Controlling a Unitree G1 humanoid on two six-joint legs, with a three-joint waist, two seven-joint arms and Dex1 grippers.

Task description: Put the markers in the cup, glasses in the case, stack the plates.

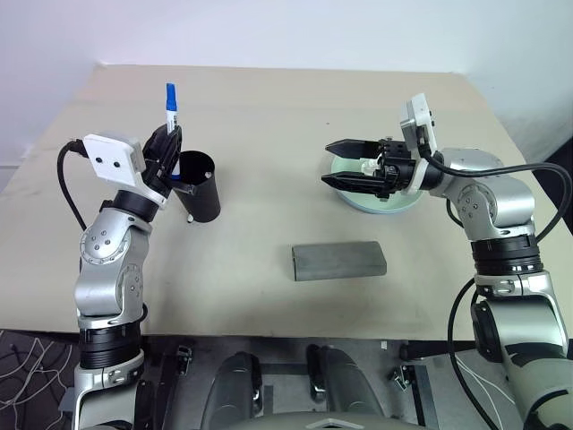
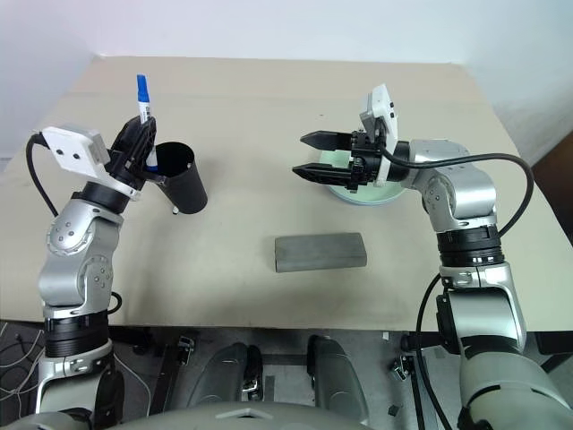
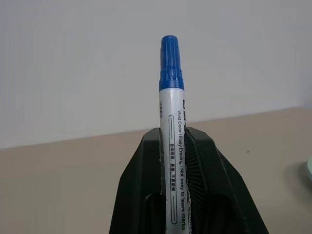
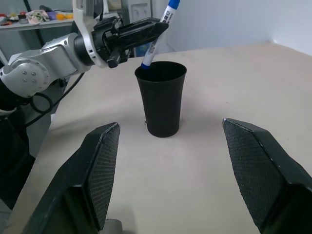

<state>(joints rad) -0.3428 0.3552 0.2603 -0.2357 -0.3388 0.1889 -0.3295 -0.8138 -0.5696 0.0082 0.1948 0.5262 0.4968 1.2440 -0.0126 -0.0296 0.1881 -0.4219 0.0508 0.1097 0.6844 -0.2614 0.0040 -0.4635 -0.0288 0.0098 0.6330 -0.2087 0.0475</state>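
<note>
- The left gripper (image 1: 166, 143) is clamped tight on the blue-capped marker (image 1: 171, 106), its fingers (image 3: 204, 170) pinching the white barrel about midway, which leaves both ends free and lets the lower end be steered into the cup (image 1: 199, 185).
- The marker's long axis runs close to upright, leaning slightly; the blue cap points up and the blue end points down, sitting right at the cup's rim. In the right wrist view the lower tip (image 4: 146, 64) appears just inside the mouth, so the drop looks nearly lined up.
- The cup stands upright on the table (image 1: 269, 116), mouth up, near its left side. A small pale thing lies on the table just beside the cup's base; I cannot tell what it is.
- The right gripper (image 1: 345, 165) hovers with its jaws wide apart and holds nothing, pointing across toward the cup, probably waiting clear of the drop.
- Behind it, the plates (image 1: 394, 204) already lie stacked, pale mint on light blue.
- The case (image 1: 338, 261) lies shut near the table's middle front, its long axis running left to right.
</note>
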